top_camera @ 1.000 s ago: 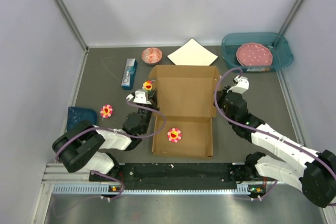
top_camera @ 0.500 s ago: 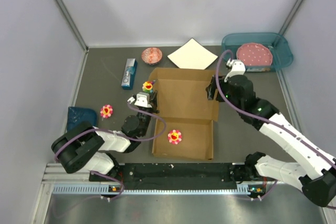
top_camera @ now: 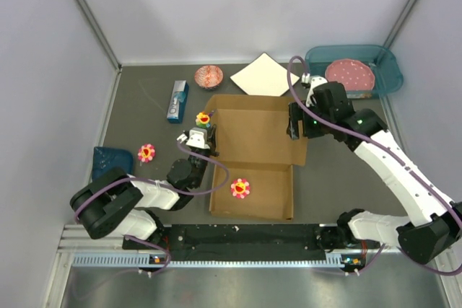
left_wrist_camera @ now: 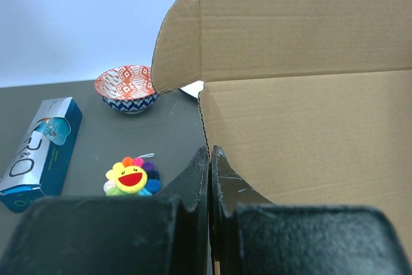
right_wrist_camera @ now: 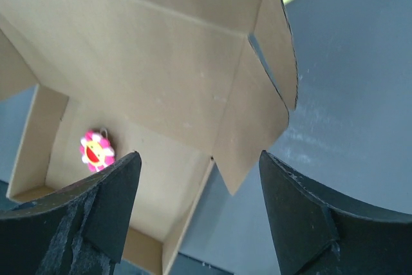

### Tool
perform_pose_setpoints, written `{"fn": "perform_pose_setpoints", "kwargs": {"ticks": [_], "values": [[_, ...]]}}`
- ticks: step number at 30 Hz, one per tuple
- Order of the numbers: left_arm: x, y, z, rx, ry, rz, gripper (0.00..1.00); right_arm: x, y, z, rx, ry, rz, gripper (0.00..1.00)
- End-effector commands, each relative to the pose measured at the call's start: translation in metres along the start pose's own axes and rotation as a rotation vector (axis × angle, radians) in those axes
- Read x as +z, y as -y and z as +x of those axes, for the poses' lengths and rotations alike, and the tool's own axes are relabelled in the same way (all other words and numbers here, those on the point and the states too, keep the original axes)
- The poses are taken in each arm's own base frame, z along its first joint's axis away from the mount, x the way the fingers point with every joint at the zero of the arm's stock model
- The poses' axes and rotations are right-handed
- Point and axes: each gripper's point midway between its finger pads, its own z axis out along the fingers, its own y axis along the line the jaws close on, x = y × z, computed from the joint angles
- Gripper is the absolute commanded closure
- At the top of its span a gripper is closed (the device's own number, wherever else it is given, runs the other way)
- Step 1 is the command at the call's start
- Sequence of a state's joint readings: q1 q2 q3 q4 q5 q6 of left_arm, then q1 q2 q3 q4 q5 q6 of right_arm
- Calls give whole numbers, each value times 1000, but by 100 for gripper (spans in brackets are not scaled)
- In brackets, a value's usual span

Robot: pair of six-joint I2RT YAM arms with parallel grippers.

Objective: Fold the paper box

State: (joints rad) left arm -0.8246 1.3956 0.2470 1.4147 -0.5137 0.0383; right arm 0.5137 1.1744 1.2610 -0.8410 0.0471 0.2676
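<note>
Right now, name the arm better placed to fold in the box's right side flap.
Right, probably: the right gripper, open, hangs beside that flap of the paper box; the left gripper sits shut at the opposite edge.

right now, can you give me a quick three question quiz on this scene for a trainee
1. True or false: the right gripper is shut on the paper box.
2. How many flower toys show in the top view? A one, B two, C three.
3. What holds the pink plate?
Key: 1 false, the right gripper is open by the paper box's right edge. 2 C. 3 the teal tray.
</note>
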Motion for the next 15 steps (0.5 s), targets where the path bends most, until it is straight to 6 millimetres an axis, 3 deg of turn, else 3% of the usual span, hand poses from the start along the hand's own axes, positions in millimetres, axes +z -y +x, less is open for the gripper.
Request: {"fn": "perform_pose_setpoints", "kwargs": {"ticks": [1,7,15], "values": [[-4,-2,-50,-83,198,-3,100,-6,9,23,-21,-78,1,24],[-5,-4,-49,-82,195,-8,100,6,24,34,-14,-118,39,22],[-6,-4,-49,-92,195,-8,100,27,31,20,27,-48,54,24]]}}
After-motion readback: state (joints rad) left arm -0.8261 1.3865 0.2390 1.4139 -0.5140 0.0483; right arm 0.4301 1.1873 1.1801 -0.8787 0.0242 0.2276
